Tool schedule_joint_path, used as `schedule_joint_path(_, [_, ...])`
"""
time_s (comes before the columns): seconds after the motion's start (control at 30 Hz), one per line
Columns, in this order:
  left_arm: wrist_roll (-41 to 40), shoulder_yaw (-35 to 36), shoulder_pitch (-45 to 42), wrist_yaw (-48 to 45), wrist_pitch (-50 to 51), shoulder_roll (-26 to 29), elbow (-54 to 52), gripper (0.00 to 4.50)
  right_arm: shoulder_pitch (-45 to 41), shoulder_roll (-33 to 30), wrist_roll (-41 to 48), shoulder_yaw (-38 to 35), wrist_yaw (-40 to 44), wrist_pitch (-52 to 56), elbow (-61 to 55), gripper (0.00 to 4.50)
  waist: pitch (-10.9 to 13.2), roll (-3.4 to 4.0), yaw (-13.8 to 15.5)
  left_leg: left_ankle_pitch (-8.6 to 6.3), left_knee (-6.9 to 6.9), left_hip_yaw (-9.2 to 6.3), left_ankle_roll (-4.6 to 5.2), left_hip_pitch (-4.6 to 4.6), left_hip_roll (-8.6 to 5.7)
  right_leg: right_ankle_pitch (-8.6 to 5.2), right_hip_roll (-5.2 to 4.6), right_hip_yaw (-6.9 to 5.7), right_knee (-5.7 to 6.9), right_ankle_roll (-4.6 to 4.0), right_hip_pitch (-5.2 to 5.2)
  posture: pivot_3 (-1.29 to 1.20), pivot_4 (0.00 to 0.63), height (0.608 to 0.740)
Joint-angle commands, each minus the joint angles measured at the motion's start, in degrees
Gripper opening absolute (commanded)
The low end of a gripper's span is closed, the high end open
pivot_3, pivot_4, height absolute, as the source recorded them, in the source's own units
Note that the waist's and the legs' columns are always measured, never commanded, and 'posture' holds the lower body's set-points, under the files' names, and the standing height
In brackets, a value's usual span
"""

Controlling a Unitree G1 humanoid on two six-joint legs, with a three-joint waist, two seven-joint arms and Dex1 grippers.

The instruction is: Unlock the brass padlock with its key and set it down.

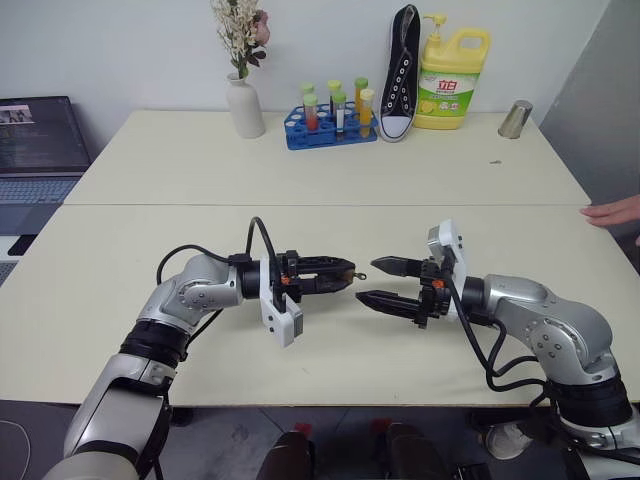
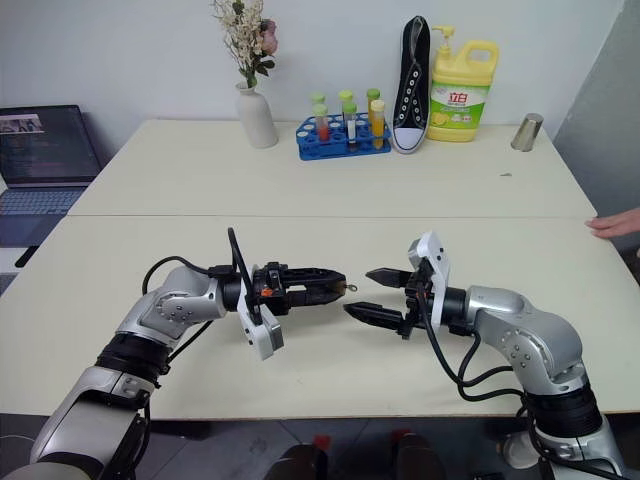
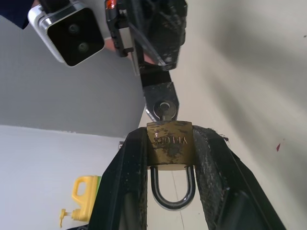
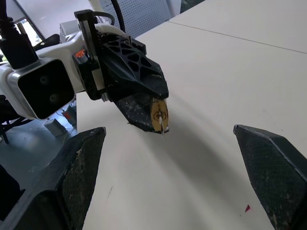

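Observation:
My left gripper [image 1: 345, 272] points level to the right, above the table, shut on the brass padlock [image 3: 170, 143]. The padlock sits between the two black fingers [image 3: 129, 182] with its silvery shackle [image 3: 172, 194] turned back toward the wrist. A small silvery key [image 3: 164, 109] sticks out of the padlock's free end. My right gripper [image 1: 370, 281] faces it from the right, open wide, its fingertips a short gap away from the left fingertips. In the right wrist view the padlock [image 4: 159, 114] and key tip [image 4: 162, 130] lie ahead, between the spread fingers [image 4: 76, 172].
The back table holds a white vase of flowers [image 1: 244, 105], a blue rack of tubes [image 1: 330, 125], a black sneaker [image 1: 400, 70], a yellow detergent bottle [image 1: 453, 80] and a metal cup [image 1: 516, 118]. A laptop [image 1: 40, 150] stands far left. A person's hand [image 1: 615, 211] rests at the right edge.

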Motion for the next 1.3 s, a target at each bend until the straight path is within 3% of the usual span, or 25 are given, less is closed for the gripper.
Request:
schedule_joint_path(0.03, [-0.11,-0.06,0.21,1.70,0.50,1.09,-1.98,0.98,-1.22,0.56,1.61,-0.49,0.51,0.19,-1.11,4.32,0.00,0.00,0.00,0.00,0.00,-0.01,0.00,0.00,0.00,0.00,0.00,0.00,0.00,0.00,0.00,0.00,0.150,0.740])
schedule_joint_path(0.1, [0.09,-0.17,0.38,2.04,0.75,1.29,-2.25,0.98,-1.46,0.74,1.91,-0.61,0.43,0.53,-1.09,3.93,0.00,0.00,0.00,0.00,0.00,0.00,0.00,0.00,0.00,0.00,0.00,0.00,0.00,0.00,0.00,0.00,0.150,0.740])
schedule_joint_path(0.47, [1.22,-0.73,0.36,3.79,1.46,1.76,-2.75,0.98,-2.55,1.22,2.46,-0.55,0.62,2.15,-1.13,0.00,0.00,0.00,0.03,0.00,0.00,0.00,0.00,0.00,-0.01,0.00,0.00,0.01,0.00,0.00,0.00,0.00,0.150,0.740])
schedule_joint_path(0.97, [3.25,-0.90,-0.20,6.29,2.34,1.77,-2.84,0.98,-3.02,1.28,2.02,-1.19,0.42,1.61,-0.77,0.00,0.00,0.00,0.03,0.00,-0.01,0.00,0.01,-0.01,-0.01,0.00,0.00,0.01,0.00,0.00,-0.02,0.00,0.150,0.740])
schedule_joint_path(1.17, [3.32,-1.14,-0.20,6.54,2.35,1.82,-2.85,0.98,-2.61,0.53,1.70,-0.95,1.00,1.85,-0.66,1.92,0.00,0.00,0.03,0.00,0.00,0.00,0.01,-0.01,-0.01,0.00,0.00,0.01,0.01,0.00,-0.02,0.00,0.150,0.740])
schedule_joint_path(1.3, [3.20,-1.29,-0.22,6.54,2.18,1.79,-2.83,0.98,-2.63,0.58,1.46,-0.58,1.12,1.83,-0.11,1.98,0.00,0.00,0.03,-0.01,-0.01,0.00,0.01,-0.01,-0.01,0.00,0.00,0.01,0.01,0.00,-0.02,0.00,0.150,0.740])
